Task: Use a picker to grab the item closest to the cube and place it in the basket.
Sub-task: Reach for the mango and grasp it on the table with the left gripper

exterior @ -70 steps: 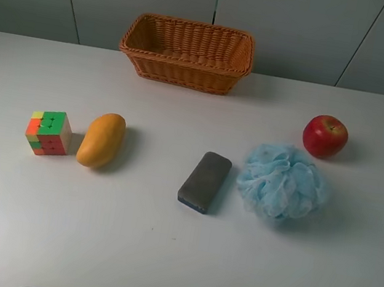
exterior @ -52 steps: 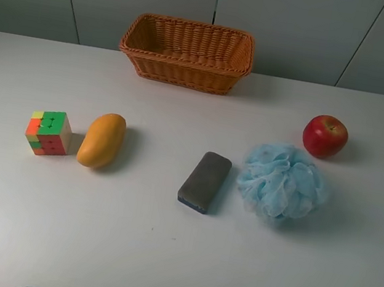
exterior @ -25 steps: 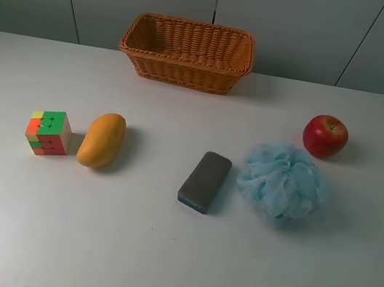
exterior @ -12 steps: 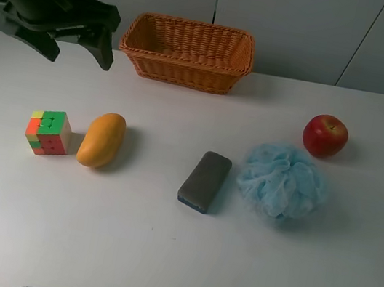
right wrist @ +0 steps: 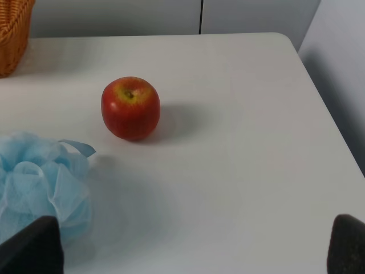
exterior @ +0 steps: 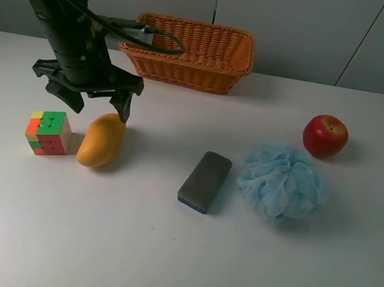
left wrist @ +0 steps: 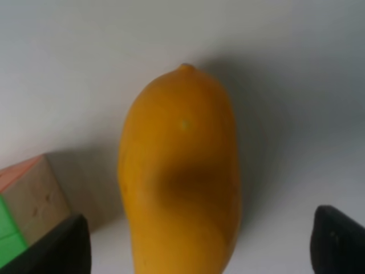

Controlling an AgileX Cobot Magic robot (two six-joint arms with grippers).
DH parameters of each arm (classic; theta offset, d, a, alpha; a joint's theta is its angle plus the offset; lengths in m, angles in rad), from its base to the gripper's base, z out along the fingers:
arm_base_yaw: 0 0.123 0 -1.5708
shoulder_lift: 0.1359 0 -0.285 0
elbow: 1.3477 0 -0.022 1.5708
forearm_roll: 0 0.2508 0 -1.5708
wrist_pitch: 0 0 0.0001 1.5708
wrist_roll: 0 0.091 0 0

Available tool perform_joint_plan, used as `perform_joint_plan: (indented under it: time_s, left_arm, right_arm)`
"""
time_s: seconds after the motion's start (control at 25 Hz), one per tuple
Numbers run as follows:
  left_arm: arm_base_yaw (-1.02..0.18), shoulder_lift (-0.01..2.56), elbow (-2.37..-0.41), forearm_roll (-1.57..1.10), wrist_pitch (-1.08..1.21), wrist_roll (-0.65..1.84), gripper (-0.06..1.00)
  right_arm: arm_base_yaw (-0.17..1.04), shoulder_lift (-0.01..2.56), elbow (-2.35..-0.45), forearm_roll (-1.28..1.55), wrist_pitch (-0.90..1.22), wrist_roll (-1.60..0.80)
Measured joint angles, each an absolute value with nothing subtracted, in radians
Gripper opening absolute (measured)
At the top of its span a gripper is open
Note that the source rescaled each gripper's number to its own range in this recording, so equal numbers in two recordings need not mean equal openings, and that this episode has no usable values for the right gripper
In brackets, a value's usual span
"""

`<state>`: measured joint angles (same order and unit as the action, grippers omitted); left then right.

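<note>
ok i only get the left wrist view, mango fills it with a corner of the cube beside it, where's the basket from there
observer: The wicker basket stands at the back, beyond the mango and off to its right in the high view.
operator: anything else close to the cube
observer: No. Only the mango lies beside the Rubik's cube. A grey block, a blue bath pouf and a red apple lie well over to the right.
operator: and the other arm
observer: It isn't in the high view. Its wrist camera shows the right arm's jaws wide open, facing the apple and pouf.
</note>
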<state>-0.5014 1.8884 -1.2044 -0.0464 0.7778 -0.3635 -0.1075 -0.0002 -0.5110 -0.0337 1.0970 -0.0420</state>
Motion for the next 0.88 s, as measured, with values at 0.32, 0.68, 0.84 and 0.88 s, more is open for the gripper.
perform_joint_plan:
  time_s: [0.32, 0.68, 0.84, 0.88]
  left_arm:
    - [-0.501, 1.98, -1.205, -0.081, 0.757, -0.364, 1.0]
    - [-0.501, 2.016, -1.199, -0.085, 0.755, -0.364, 0.01]
    - [-0.501, 2.016, -1.199, -0.085, 0.749, -0.361, 0.01]
    - [-0.501, 2.016, -1.199, -0.085, 0.749, -0.356, 0.01]
  right_arm:
    - [-0.108, 0.0, -0.511, -0.034, 1.097, -0.042]
    - [-0.108, 0.0, -0.511, -0.034, 1.097, -0.042]
    - [-0.108, 0.0, -0.511, -0.034, 1.097, -0.042]
    - [-0.108, 0.0, -0.511, -0.034, 1.097, -0.042]
